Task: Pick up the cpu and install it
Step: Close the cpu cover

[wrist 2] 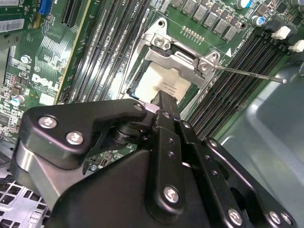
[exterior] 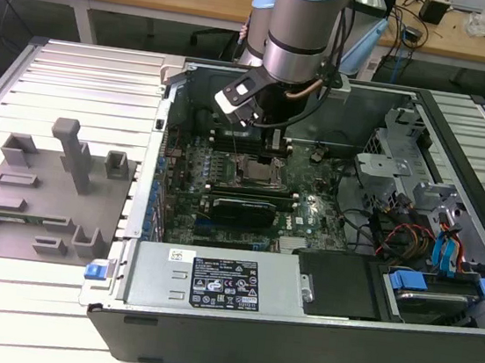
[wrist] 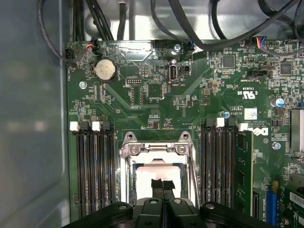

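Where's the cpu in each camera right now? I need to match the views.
Exterior view: inside the socket frame below the arm's wrist; the chip itself is too small to tell apart.
Second wrist view: the cpu is the pale square beneath the frame's silver plate.
First wrist view: the cpu lies within the frame, just beyond the gripper.
Shared landmark: the metal socket frame.

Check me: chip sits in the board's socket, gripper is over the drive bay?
Wrong on the gripper: it is over the socket, shut tips at the chip, as the first wrist view shows. The chip does lie in the socket.
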